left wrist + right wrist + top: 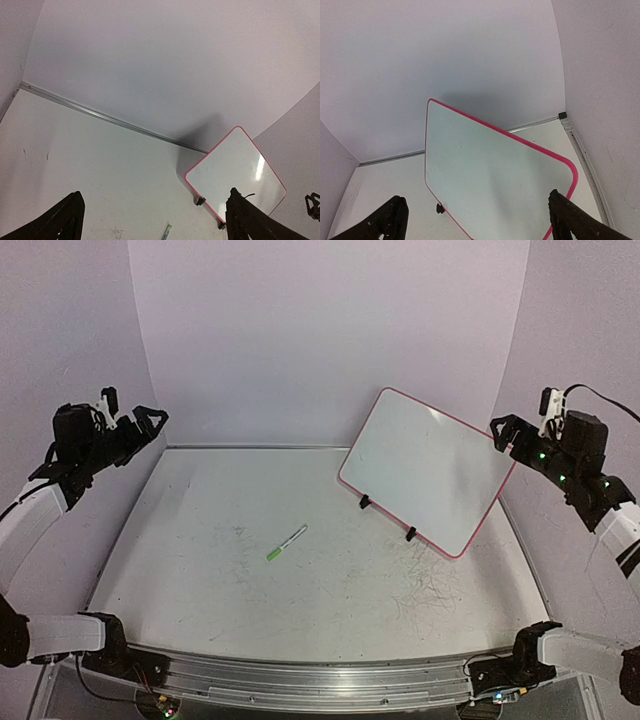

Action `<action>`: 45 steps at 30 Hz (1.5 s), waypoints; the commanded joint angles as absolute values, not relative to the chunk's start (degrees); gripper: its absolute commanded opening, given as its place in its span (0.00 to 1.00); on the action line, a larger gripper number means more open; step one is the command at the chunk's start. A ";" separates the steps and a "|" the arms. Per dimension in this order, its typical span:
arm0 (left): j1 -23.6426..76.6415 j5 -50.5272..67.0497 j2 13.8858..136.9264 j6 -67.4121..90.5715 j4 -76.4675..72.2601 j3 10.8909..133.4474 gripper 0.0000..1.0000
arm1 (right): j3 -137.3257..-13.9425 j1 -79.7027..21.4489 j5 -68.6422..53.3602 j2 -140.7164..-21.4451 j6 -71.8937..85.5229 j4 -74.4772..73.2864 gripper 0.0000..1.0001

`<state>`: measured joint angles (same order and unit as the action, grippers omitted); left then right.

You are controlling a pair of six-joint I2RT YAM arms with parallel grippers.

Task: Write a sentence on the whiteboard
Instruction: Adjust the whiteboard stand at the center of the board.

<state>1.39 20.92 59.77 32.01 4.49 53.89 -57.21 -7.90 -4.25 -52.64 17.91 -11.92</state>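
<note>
The whiteboard (425, 470) stands tilted on two black clip feet at the table's back right, its pink-rimmed face blank; no sentence is in view on it. It also appears in the left wrist view as the whiteboard (237, 172) and fills the right wrist view as the whiteboard (490, 175). A green-tipped marker (287, 542) lies flat mid-table, and its end is the marker (166, 231). My left gripper (143, 423) hangs open, raised at the far left, empty (155, 196). My right gripper (503, 430) hovers open just right of the board's upper edge, empty (476, 197).
Grey scribble marks (420, 590) cover the white table top (200, 540), densest at the front right. Lilac walls close in the back and both sides. A metal rail (300, 675) runs along the near edge between the arm bases.
</note>
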 commanded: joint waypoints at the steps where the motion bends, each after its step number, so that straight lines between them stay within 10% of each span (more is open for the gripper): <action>1: 1.41 30.11 61.59 33.92 3.97 55.17 0.99 | -57.75 -7.84 -9.33 -53.65 20.11 -10.44 0.98; 19: 16.20 30.04 71.98 36.88 5.25 51.63 0.99 | -62.67 -32.62 -3.71 -82.23 35.32 -3.42 0.98; 45: 21.81 24.46 65.95 36.26 8.15 46.35 0.99 | -95.17 -39.67 17.03 -125.44 71.37 -20.14 0.98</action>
